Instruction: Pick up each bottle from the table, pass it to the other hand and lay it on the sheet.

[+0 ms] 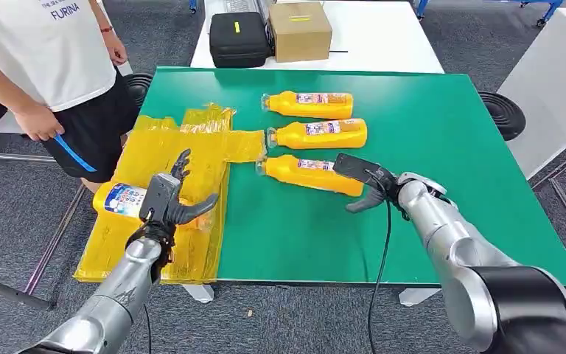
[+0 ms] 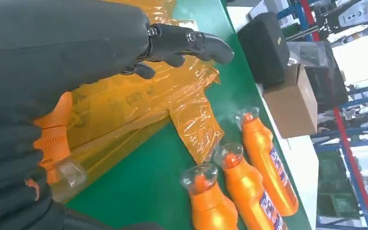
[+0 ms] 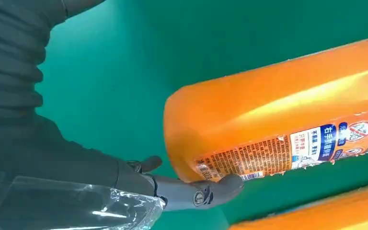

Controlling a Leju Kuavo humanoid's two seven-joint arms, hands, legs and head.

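Nearest bottle [image 1: 311, 174] lying on table [image 1: 442, 133], base touched by right hand [image 1: 372, 193], fingers spread, nothing gripped. Left hand [image 1: 169, 199] spread over sheet [image 1: 155, 151]. Bottle judged rigid, smooth, slippery; best grasped mid-body.

A robotics lab or workshop. Grey carpet floor [image 1: 15, 214], a green worktop [image 1: 427, 147], and a white table [image 1: 383, 37] carrying a black case [image 1: 239, 38] and cardboard box [image 1: 300, 30]. Blue metal racking [image 2: 350, 158] stands behind.
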